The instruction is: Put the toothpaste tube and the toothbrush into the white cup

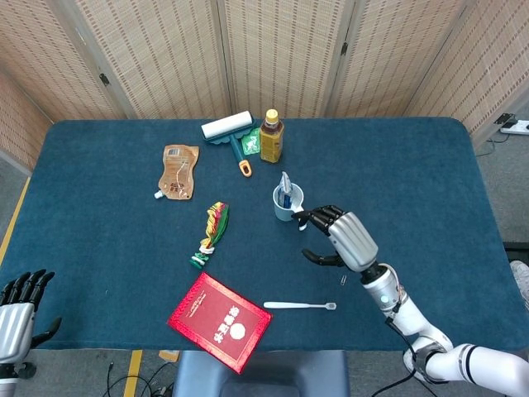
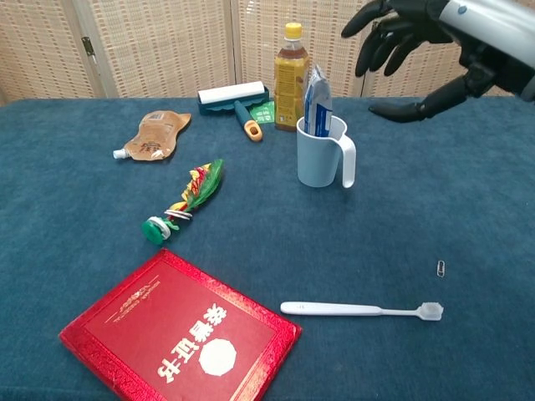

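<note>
On my blue table [image 1: 124, 265]: white cup [image 2: 321, 159] mid-table, toothbrush [image 2: 361, 310] and red booklet [image 2: 180, 330] near the front edge, bottle [image 2: 290, 77] toward the back edge.

Left hand [image 1: 15, 318] cut off by edge

The bench [image 2: 100, 217] is deep teal-blue. The booklet [image 2: 180, 330] is red with gold lettering, the cup [image 2: 319, 159] pale blue-white, the toothbrush [image 2: 361, 310] white, and the right hand [image 2: 410, 38] black.
</note>
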